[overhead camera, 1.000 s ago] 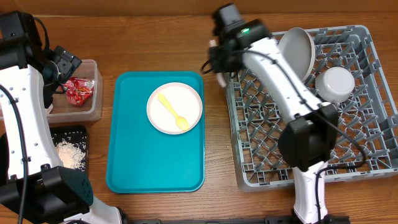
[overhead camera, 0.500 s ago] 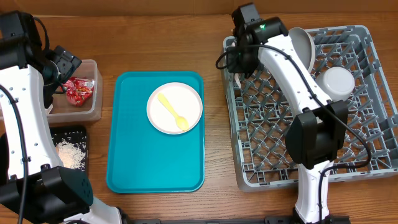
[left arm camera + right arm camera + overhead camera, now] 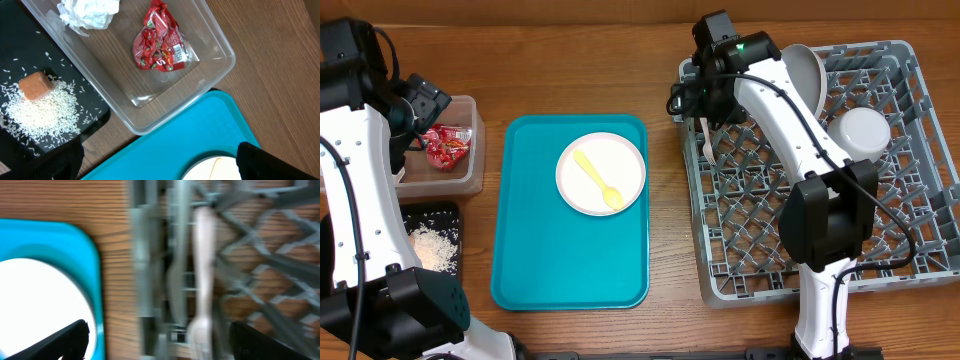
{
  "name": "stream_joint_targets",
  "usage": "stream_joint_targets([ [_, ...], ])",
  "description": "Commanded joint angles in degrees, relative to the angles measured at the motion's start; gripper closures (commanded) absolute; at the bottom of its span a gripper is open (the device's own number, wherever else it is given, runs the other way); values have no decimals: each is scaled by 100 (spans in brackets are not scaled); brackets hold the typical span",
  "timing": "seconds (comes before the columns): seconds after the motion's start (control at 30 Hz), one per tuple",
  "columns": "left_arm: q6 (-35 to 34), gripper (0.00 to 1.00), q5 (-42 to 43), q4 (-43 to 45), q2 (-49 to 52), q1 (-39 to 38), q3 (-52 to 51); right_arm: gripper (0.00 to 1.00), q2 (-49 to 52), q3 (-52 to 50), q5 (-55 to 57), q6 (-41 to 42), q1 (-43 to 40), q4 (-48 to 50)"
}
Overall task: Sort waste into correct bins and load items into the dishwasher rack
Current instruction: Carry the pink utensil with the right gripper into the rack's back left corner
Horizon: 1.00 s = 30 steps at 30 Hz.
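Note:
My right gripper (image 3: 700,103) (image 3: 165,345) hangs open over the left edge of the grey dishwasher rack (image 3: 880,240). A pale plastic utensil (image 3: 708,142) (image 3: 202,280) lies free in the rack beneath it, blurred in the wrist view. My left gripper (image 3: 420,105) (image 3: 160,167) is open and empty above the clear tub (image 3: 468,175), which holds red wrappers (image 3: 160,42) and a white napkin (image 3: 87,12). The black tray (image 3: 455,215) carries rice (image 3: 40,107) and an orange cube (image 3: 36,85). A white plate (image 3: 620,160) with a yellow spoon (image 3: 599,180) rests on the teal tray (image 3: 570,250).
In the rack's back part a white bowl (image 3: 798,80) leans on edge and a round white cup (image 3: 860,135) sits upside down. The right arm stretches across the rack's left half. Bare wood lies between the teal tray and the rack.
The right gripper moved right to the rack's left edge, then opened. The pale utensil it carried now lies in the rack. The left arm has stayed still.

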Motion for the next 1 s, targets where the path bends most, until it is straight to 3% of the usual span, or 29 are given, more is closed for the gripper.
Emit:
stream_joint_targets([
  [0.0,20,0,-76,9,2,-2,-9,9,-251,111,-1276,-470,210,227],
  [0.13,20,0,-76,9,0,-2,-11,12,-245,74,-1388,-905,560,455],
  [0.27,20,0,-74,9,0,-2,-9,19,-236,-136,-949,-922,1032,680],
  [0.47,20,0,-76,9,0,-2,-9,21,-197,-957,-428,-857,1725,1335],
  [0.97,20,0,-76,9,2,-2,-9,20,-184,-2319,-739,-573,2017,2398],
])
